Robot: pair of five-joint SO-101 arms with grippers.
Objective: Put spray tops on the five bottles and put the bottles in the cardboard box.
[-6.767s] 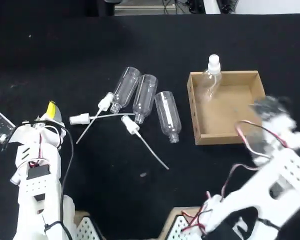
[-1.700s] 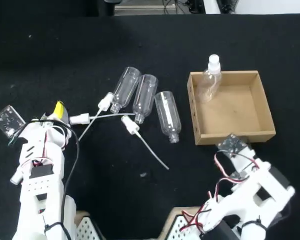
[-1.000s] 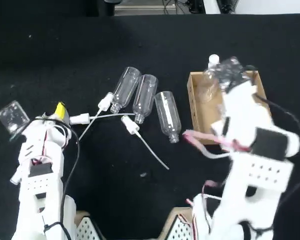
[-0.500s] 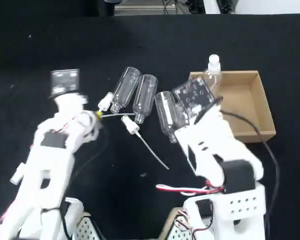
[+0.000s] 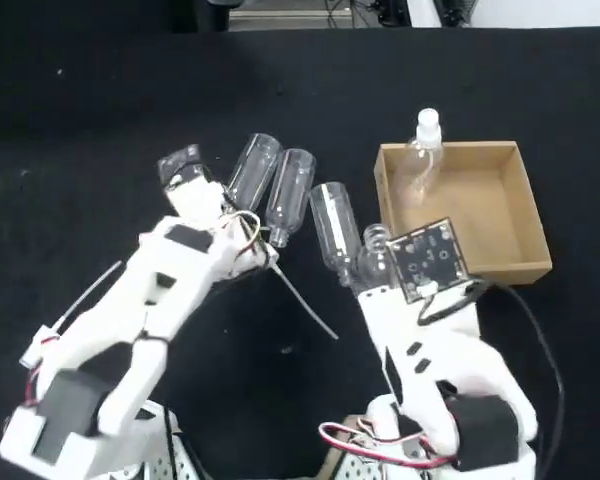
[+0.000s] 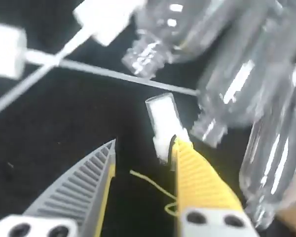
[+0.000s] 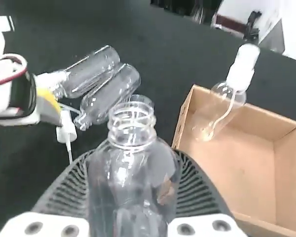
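Bottle [image 7: 129, 143] uncapped, clamped upright in right gripper [image 7: 130, 187] near cardboard box [image 5: 528, 212]; one capped bottle [image 5: 420, 165] already boxed; other bottles [image 5: 288, 190] bare on desk [image 5: 130, 100]; left gripper [image 6: 143, 145] jaws apart, spray top [image 6: 163, 121] seemingly against one finger; mostly undone.

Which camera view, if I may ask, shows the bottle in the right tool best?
The right wrist view: the bottle sits in the right tool, its open neck plain. The high view catches its neck beside that arm's camera board; the left wrist view faces the lying bottles.
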